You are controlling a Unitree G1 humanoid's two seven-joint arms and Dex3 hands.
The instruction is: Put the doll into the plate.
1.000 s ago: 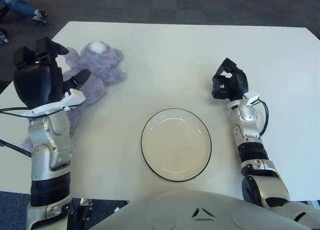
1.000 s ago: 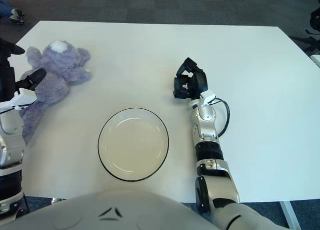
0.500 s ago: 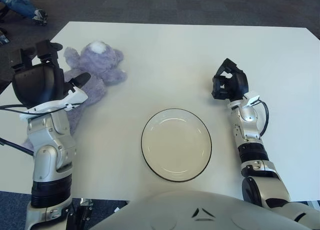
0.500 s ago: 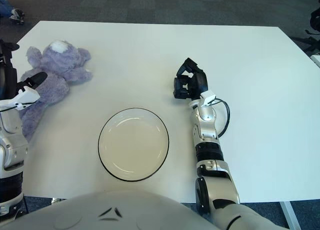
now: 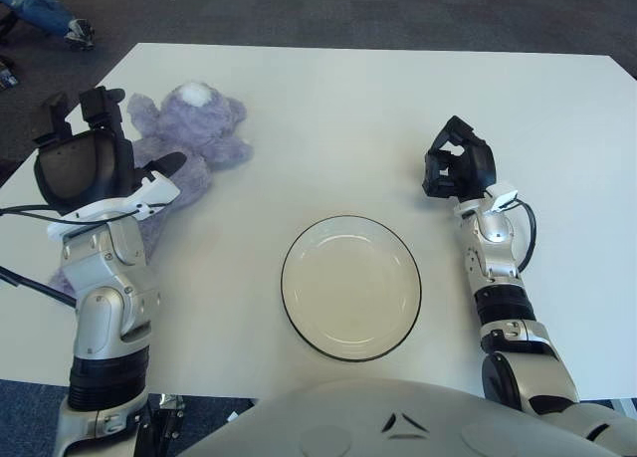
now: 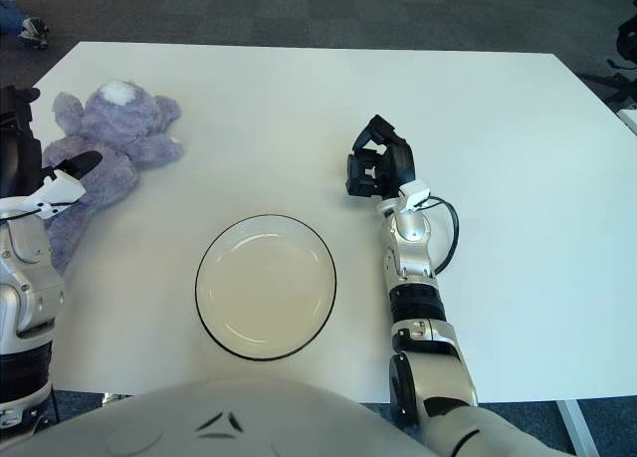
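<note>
A purple plush doll (image 5: 189, 138) lies on the white table (image 5: 328, 109) at the far left, head toward the table's far edge. My left hand (image 5: 85, 163) hovers just left of it with fingers spread, covering part of the doll's body and holding nothing. A white plate (image 5: 350, 287) with a dark rim sits empty near the front edge, in the middle. My right hand (image 5: 456, 168) shows to the right of the plate, fingers curled, with nothing in them.
Dark carpet surrounds the table. A person's shoe and leg (image 5: 45, 9) show on the floor beyond the table's far left corner.
My left hand has opened wider beside the doll. The doll, plate and right hand have not moved.
</note>
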